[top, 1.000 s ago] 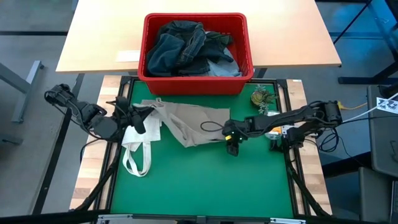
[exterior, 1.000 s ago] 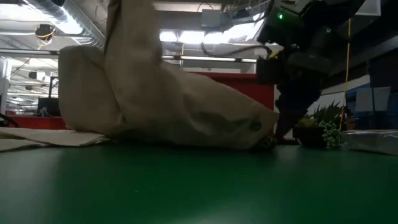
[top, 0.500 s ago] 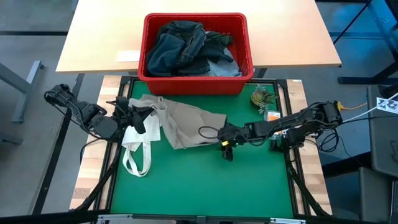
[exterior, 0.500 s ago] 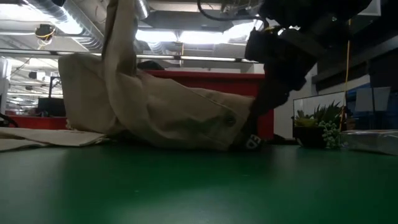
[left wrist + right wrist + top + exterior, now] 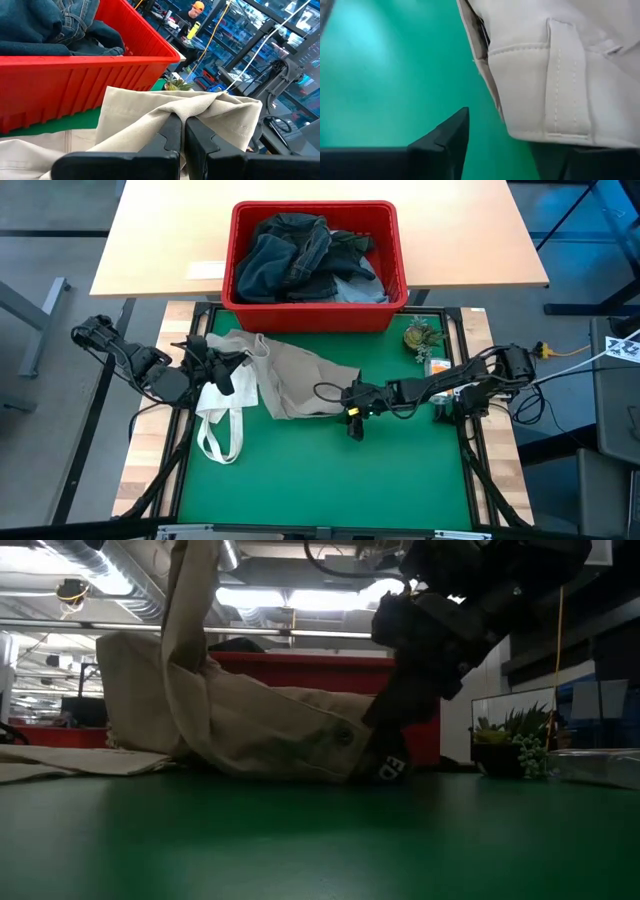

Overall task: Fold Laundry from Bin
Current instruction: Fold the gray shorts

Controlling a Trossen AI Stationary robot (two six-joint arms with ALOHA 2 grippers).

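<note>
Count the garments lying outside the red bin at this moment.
1: the beige trousers on the green mat, between both grippers. The white tote bag beside them is no garment. All other laundry sits in the red bin; pieces underneath may be hidden.

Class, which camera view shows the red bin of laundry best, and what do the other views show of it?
The high view: it looks straight down into the bin, showing its whole rim and the jeans heaped inside. The left wrist view shows one wall and corner; the low view only a red strip behind the beige trousers; the right wrist view nothing.
</note>
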